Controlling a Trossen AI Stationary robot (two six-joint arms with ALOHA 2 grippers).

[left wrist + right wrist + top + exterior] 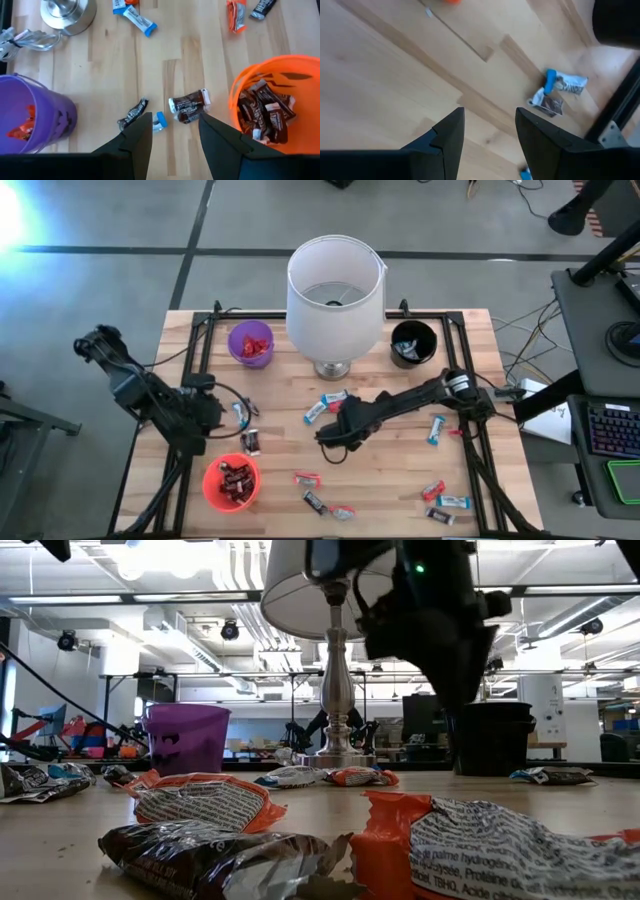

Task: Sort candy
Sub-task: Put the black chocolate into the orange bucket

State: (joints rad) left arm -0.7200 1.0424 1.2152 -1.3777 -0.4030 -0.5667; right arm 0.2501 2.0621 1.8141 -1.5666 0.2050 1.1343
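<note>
Candy (250, 442) is scattered over the wooden bench (380, 480): shiny crinkled foil wrappers in red, light blue-and-white and dark brown, all small flat bars. Some is already sorted: brown bars fill the orange cup (231, 483), red ones sit in the purple cup (250, 343), and something pale shows in the black cup (413, 343).

The key relation: a dark brown bar (189, 103) lies on the bench just ahead of the left claw (172, 131), roughly in line with the gap between its fingers, long axis running across that gap. It sits right beside the orange cup's wall. A twisted dark wrapper (133, 113) and a small blue scrap (160, 121) lie close by too. The left claw is spread and holds nothing; the left arm is by far the nearer one to this bar, so I judge it the next pick, a short move to the cup.

The right claw (335, 437) hangs mid-bench in front of the lamp (335, 295), also spread and empty. In its wrist view only bare plank lies between the fingers; a blue-and-white bar (559, 89) lies off to one side, near the bench frame. More blue-and-white bars (325, 405) lie near the lamp base, and loose red and blue pieces (445, 502) sit at the bench's near right corner.

Cups are smooth plastic; the lamp has a white shade and metal foot.
</note>
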